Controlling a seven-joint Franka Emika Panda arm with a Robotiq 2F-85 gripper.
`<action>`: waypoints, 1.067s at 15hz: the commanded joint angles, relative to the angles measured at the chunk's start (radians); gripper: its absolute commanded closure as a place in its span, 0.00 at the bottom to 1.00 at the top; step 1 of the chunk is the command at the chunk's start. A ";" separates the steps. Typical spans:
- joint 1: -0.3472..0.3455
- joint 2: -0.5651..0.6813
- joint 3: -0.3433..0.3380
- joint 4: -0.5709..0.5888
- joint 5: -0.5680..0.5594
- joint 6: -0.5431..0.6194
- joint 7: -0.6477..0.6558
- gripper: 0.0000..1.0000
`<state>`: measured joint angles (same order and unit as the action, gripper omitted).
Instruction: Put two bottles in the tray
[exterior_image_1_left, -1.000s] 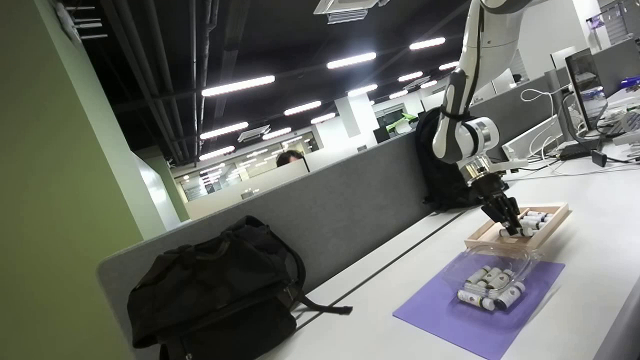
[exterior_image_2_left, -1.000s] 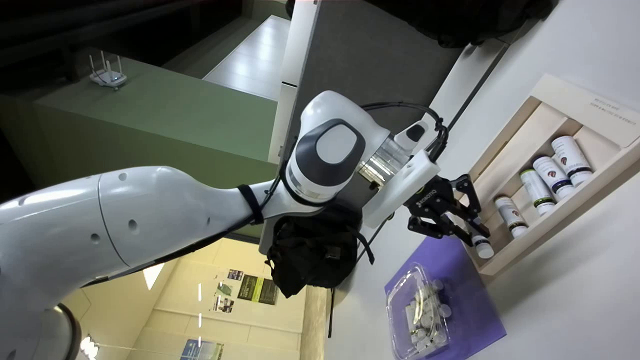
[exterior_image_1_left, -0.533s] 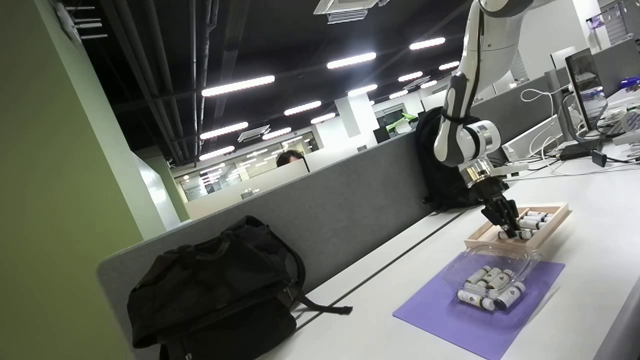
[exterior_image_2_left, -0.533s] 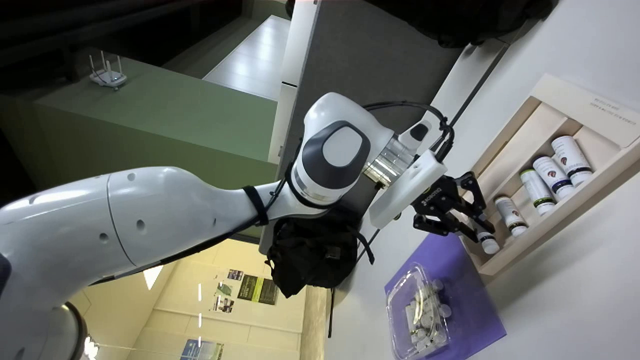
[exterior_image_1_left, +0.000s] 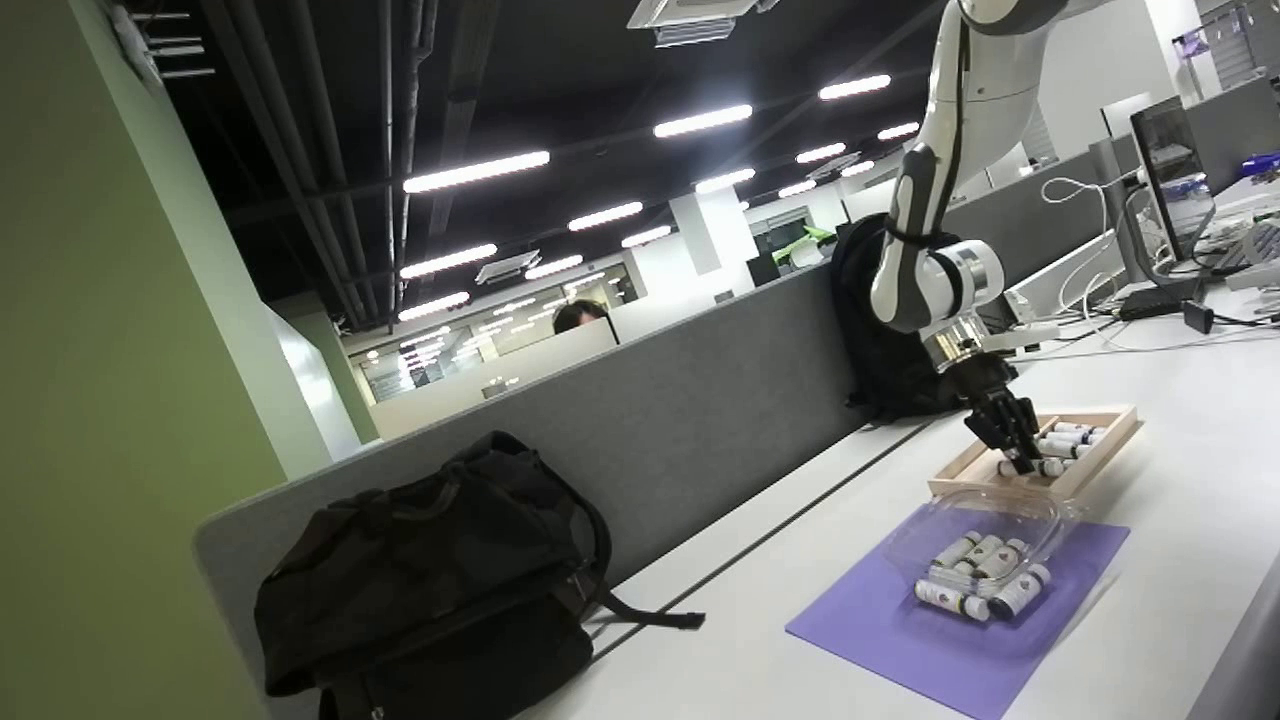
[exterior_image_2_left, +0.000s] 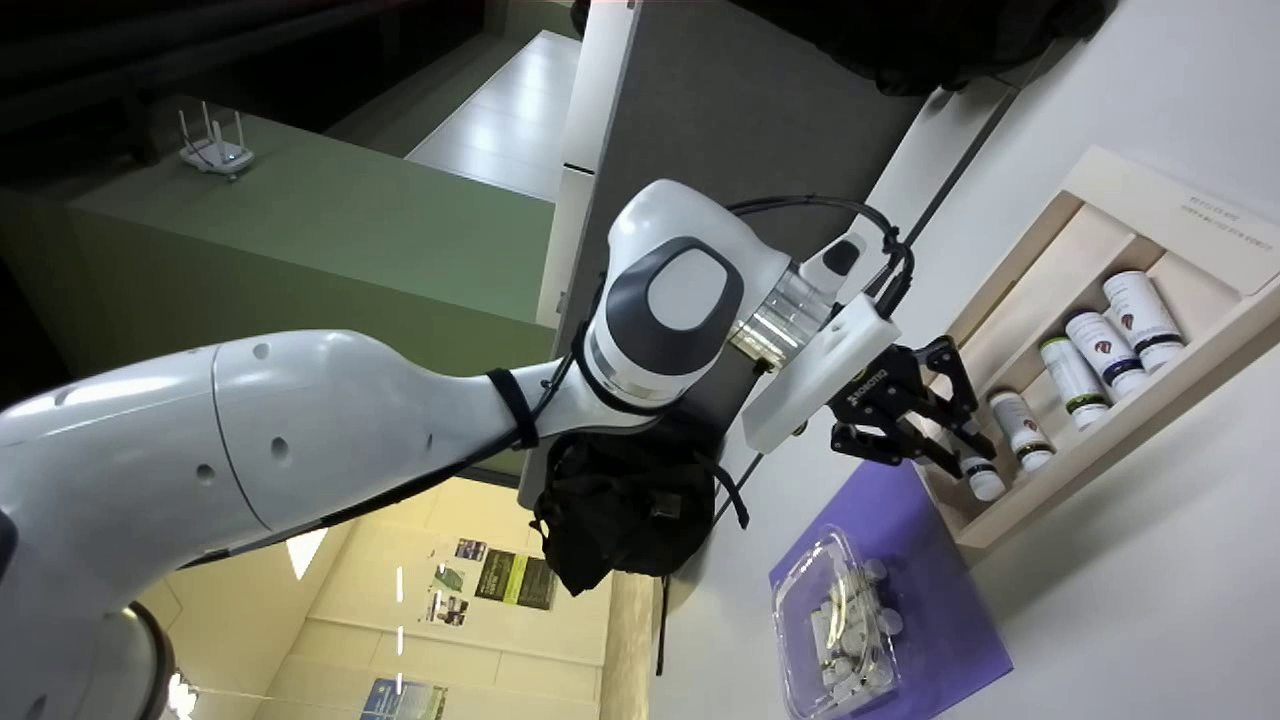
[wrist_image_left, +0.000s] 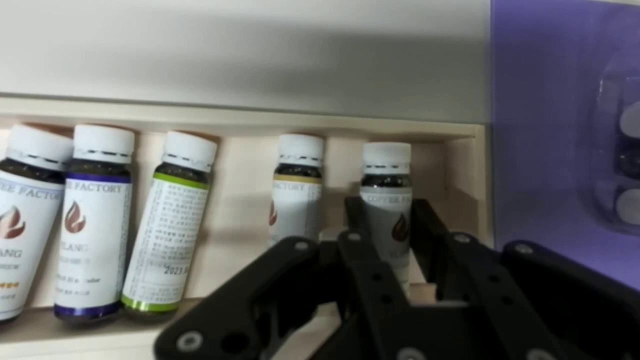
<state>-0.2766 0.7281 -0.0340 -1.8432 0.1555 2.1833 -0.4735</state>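
The tool (exterior_image_2_left: 972, 459) grips a bottle (wrist_image_left: 386, 215) from both sides inside the tray (wrist_image_left: 350, 122), near the end by the purple mat (exterior_image_1_left: 870, 625); whether the bottle rests on the bottom is unclear. Four more bottles (exterior_image_2_left: 1103, 350) lie in the tray, and others (exterior_image_1_left: 1000, 560) are in a clear box (exterior_image_2_left: 786, 640) on the mat.

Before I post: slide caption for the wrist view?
Gripper holding one bottle; four more bottles lie in the tray.
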 joint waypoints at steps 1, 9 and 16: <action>-0.024 -0.025 -0.009 -0.025 -0.018 0.025 0.020 0.89; -0.063 -0.028 -0.028 -0.032 -0.018 0.028 0.021 0.89; -0.041 -0.084 -0.034 -0.002 -0.053 -0.047 0.038 0.16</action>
<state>-0.3327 0.7017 -0.0633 -1.8490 0.1418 2.1897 -0.4735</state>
